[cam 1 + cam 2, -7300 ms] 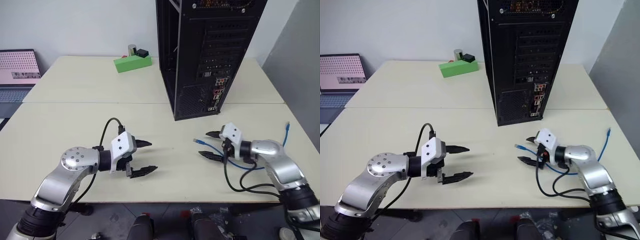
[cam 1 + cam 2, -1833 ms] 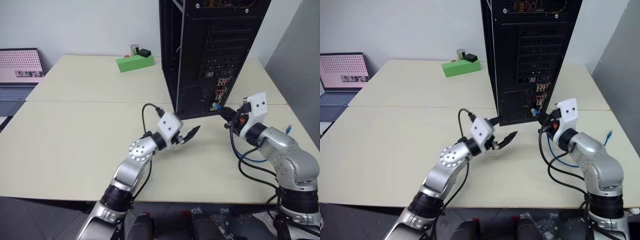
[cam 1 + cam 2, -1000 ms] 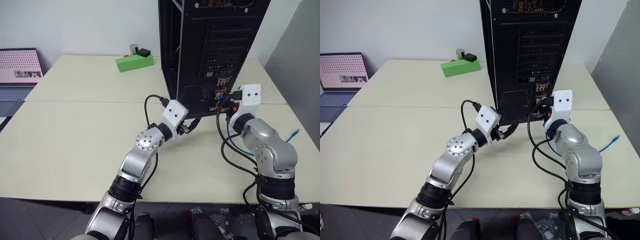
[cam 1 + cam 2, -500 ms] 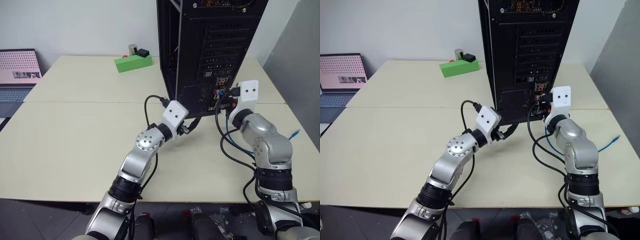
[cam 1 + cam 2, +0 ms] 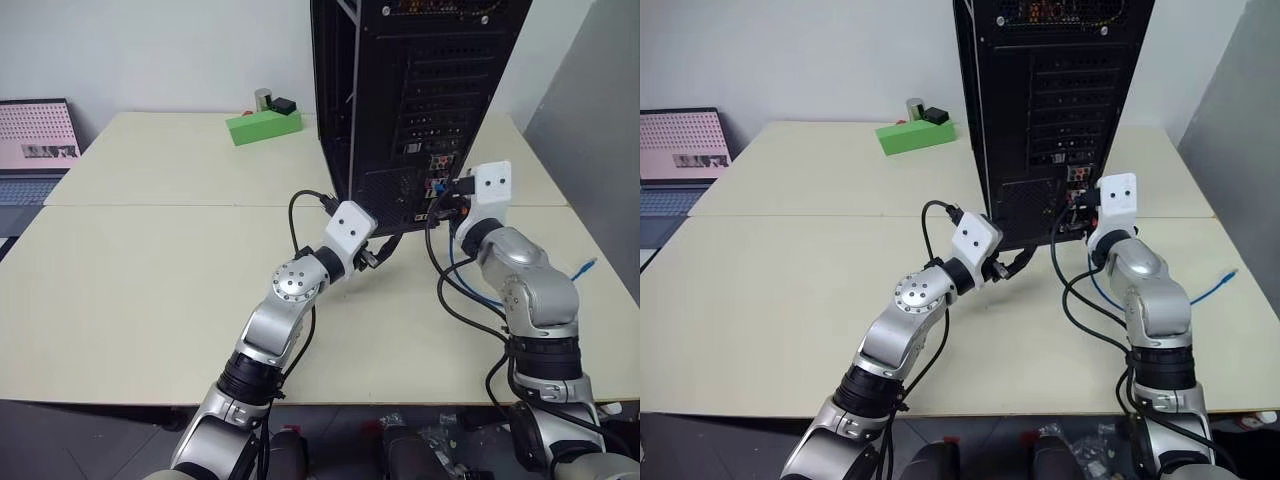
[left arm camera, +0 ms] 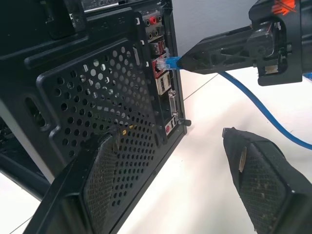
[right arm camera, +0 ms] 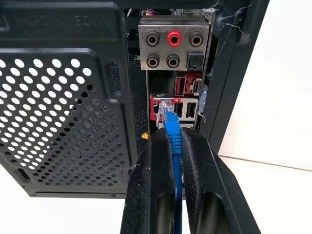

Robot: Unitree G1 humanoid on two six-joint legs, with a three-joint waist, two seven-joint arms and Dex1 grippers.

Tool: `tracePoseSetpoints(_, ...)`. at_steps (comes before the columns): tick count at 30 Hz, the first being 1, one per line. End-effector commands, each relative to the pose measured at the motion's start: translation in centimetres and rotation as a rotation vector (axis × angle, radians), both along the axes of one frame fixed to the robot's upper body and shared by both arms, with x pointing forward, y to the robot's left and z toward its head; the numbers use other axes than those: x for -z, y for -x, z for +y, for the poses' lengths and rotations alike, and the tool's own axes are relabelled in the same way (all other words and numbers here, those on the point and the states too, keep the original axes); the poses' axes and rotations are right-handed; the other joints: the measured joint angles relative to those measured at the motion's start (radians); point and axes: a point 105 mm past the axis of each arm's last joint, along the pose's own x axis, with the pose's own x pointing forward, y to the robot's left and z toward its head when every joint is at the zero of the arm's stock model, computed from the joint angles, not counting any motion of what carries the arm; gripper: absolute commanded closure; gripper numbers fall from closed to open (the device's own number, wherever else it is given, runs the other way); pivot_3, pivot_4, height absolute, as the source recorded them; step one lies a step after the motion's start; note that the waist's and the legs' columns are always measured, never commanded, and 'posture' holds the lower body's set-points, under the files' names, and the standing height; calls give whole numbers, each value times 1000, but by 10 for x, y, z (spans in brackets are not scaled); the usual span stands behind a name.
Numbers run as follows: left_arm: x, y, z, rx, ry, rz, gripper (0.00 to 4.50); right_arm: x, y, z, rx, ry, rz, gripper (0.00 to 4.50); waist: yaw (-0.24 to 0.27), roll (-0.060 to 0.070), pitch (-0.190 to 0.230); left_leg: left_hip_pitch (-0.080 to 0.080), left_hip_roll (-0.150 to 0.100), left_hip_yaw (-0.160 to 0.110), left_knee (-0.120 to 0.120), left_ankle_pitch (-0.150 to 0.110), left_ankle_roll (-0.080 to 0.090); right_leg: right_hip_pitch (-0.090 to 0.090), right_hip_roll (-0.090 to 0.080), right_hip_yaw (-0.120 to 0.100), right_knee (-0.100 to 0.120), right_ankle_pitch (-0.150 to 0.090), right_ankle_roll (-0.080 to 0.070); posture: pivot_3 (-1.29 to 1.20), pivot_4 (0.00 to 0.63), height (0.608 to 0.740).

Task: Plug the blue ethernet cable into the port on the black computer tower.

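Black perforated steel forms the rear of the black computer tower [image 7: 68, 112], standing upright on the cream table [image 5: 150, 290]. The right gripper [image 7: 171, 139] pinches the blue ethernet cable [image 7: 173, 141] just behind its clear plug, which points lengthwise straight at the red-framed port [image 7: 163, 108], tip at its mouth. The left wrist view shows the cord [image 6: 265, 114] trailing back across the table. The left gripper [image 6: 170, 161] stands wide, one finger against the tower's mesh.
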Motion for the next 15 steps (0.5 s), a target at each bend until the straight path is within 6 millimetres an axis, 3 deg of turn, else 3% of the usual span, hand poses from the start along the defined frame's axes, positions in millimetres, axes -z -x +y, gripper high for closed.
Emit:
tracePoseSetpoints(1,-14,5,-2,10,18,-59,933,-21,1,5,-12,29,-84,4500,-2,0,0,0,0,0,0,0,0,0,0,0,0,0,0,0,150,740)
tracePoseSetpoints(15,-12,4,-1,6,18,-58,933,-14,2,10,-21,95,-86,4500,-5,0,0,0,0,0,0,0,0,0,0,0,0,0,0,0,150,740)
